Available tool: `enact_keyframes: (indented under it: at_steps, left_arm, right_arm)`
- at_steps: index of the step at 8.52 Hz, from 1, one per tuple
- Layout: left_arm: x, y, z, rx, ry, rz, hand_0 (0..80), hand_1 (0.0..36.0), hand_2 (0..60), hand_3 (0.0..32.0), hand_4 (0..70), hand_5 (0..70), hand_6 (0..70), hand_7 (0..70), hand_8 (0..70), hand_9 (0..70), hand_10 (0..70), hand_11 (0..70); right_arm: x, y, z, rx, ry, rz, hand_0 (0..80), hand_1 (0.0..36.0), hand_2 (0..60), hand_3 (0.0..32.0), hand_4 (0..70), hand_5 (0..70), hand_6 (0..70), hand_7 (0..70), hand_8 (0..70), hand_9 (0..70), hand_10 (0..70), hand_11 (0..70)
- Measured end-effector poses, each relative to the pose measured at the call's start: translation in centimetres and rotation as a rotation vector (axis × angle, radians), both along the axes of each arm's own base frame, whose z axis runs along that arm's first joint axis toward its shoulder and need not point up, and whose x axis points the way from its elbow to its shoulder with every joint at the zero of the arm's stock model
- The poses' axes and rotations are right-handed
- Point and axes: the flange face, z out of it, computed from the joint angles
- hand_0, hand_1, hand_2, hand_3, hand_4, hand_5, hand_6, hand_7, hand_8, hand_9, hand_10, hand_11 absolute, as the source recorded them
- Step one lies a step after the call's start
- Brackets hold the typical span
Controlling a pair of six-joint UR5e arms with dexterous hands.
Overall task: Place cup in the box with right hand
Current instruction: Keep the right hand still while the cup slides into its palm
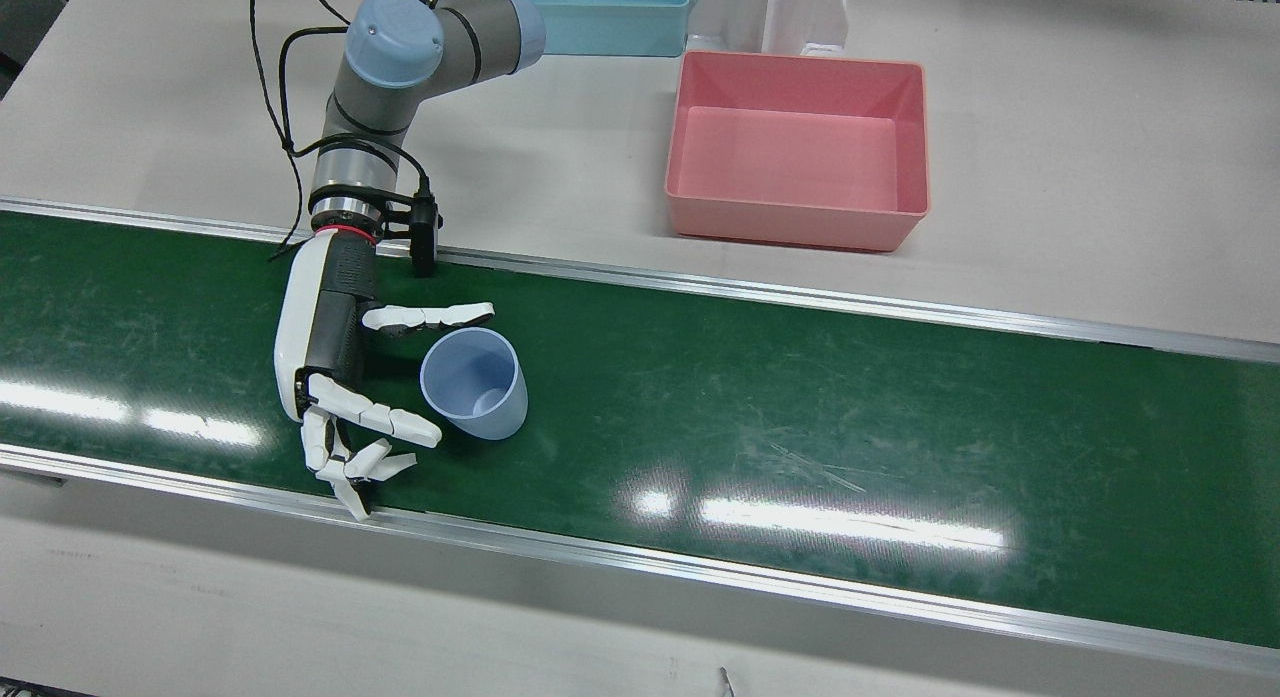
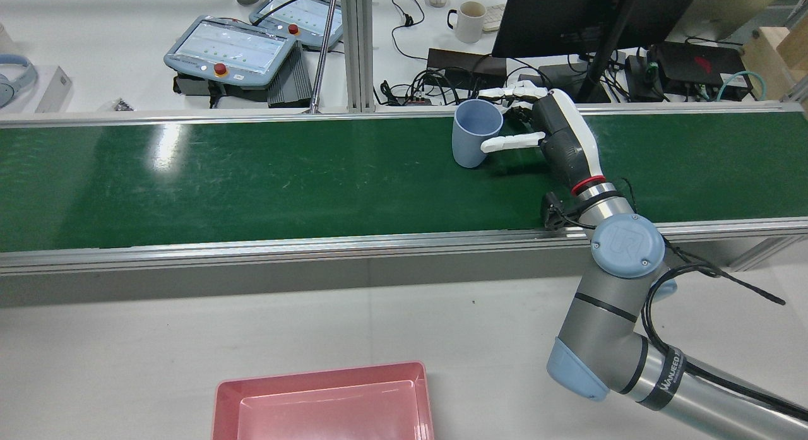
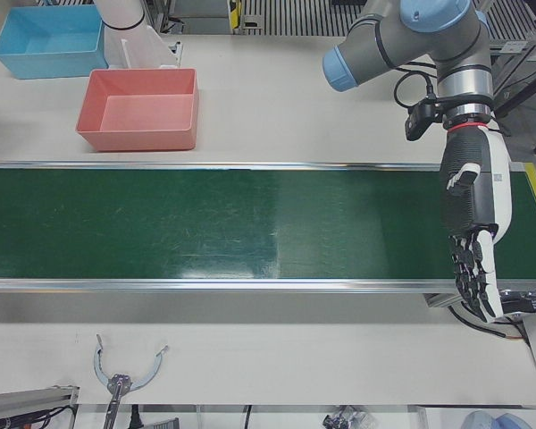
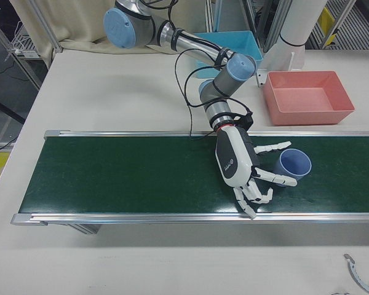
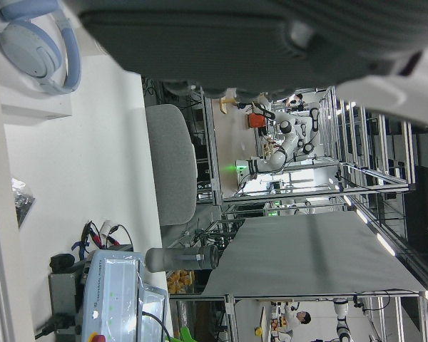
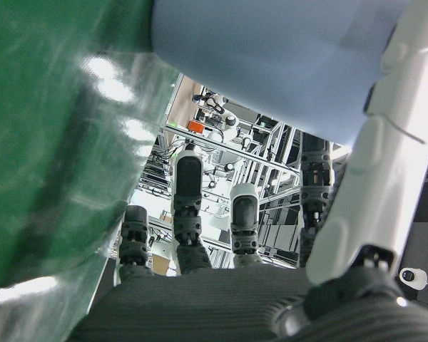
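I see a matt, smooth plastic cup point(image 1: 474, 384), a glossy pink plastic box point(image 1: 797, 147), and a green belt point(image 1: 760, 427) that is shiny yet scuffed, framed by brushed metal rails point(image 1: 760, 295). My right robot hand point(image 1: 345, 367) looks glossy white and black plastic.

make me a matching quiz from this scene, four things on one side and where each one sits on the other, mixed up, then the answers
Things:
1. blue cup
2. pink box
3. right hand
4. left hand

Places:
A. on the pale table beside the belt, empty
B. over the far end of the belt, away from the cup, holding nothing
C. upright on the green belt, between spread fingers
D. low over the belt, fingers open on either side of the cup

Pairs: 1-C, 2-A, 3-D, 4-B
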Motion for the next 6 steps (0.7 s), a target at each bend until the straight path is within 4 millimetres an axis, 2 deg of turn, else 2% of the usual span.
enact_keyframes:
  at_steps: [6]
  left_arm:
    - [0.02,0.0,0.01,0.0,0.0,0.001,0.0,0.0,0.0,0.0,0.0,0.0,0.0,0.0,0.0,0.0,0.0,0.0]
  right_arm:
    - [-0.07,0.1,0.17,-0.002,0.003,-0.001,55.5,12.5,0.0,26.6,35.6,8.1,13.8,70.0,32.2,46.0,13.9,20.5]
